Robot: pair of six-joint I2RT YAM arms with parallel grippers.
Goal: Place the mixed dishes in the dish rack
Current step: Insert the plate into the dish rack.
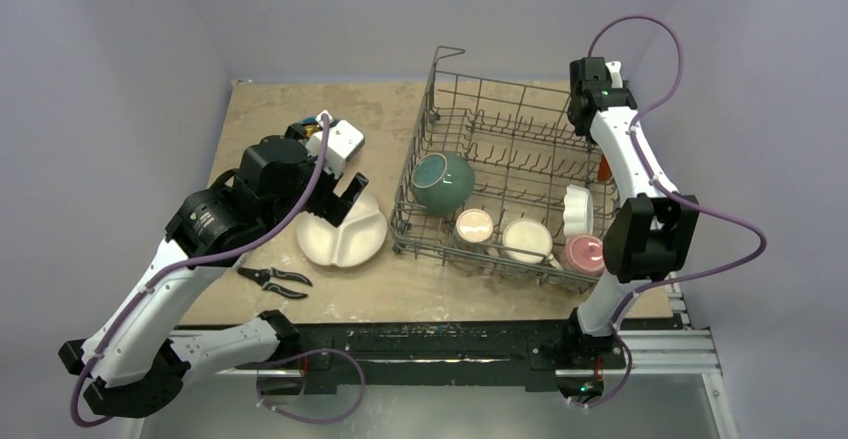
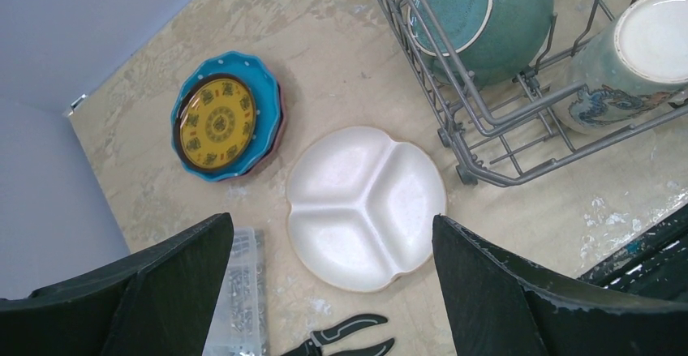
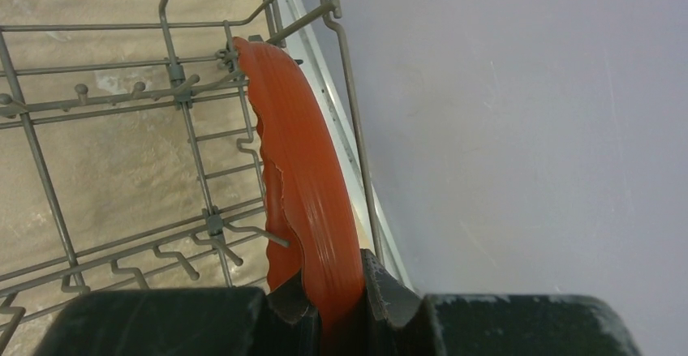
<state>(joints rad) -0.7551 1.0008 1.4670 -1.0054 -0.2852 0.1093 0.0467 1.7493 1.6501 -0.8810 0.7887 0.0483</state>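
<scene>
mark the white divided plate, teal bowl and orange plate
white divided plate (image 2: 371, 201), left wrist view, where its ridges meet
teal bowl (image 1: 456, 189), top external view, outer wall
orange plate (image 3: 308, 194), right wrist view, rim

The divided plate (image 2: 365, 206) is plain white; the scalloped plate (image 2: 223, 117) is blue with a yellow, dark-patterned centre; the bowl (image 2: 487, 15) is speckled teal; the ridged plate (image 3: 312, 210) orange; the dish rack (image 2: 466, 173) grey

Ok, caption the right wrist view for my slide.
Right gripper holds an orange plate on edge inside the rack, beside its wall.
</scene>
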